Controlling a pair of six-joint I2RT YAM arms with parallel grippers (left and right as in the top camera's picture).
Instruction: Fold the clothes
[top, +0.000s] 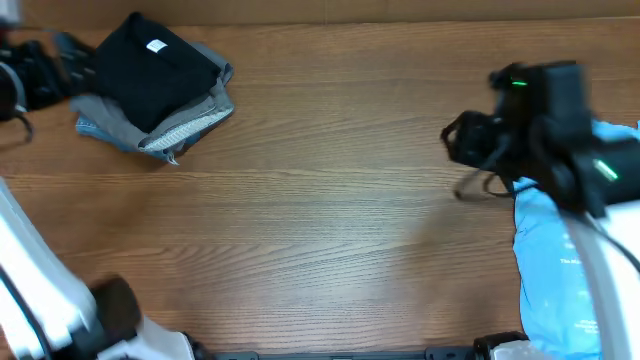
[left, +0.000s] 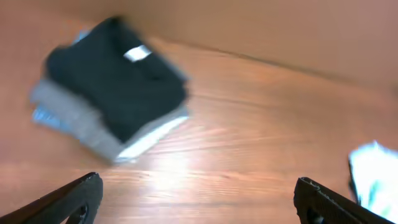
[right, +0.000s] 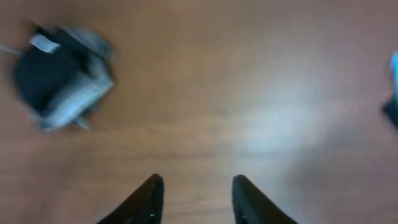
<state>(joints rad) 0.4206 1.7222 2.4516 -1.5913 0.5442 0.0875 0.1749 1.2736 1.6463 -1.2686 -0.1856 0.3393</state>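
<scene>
The clothes lie in two places. A folded stack sits at the far left of the table: a black T-shirt with a small white neck label on top, grey pieces under it, and a blue edge at the bottom. The stack also shows in the left wrist view and the right wrist view. A light blue printed T-shirt lies unfolded at the right edge, partly under the right arm. My left gripper is wide open and empty above bare wood. My right gripper is open and empty; in the overhead view it hovers left of the blue shirt.
The wooden table runs to a back edge at the top of the overhead view. The left arm's white link crosses the near left corner. My left gripper is just left of the stack.
</scene>
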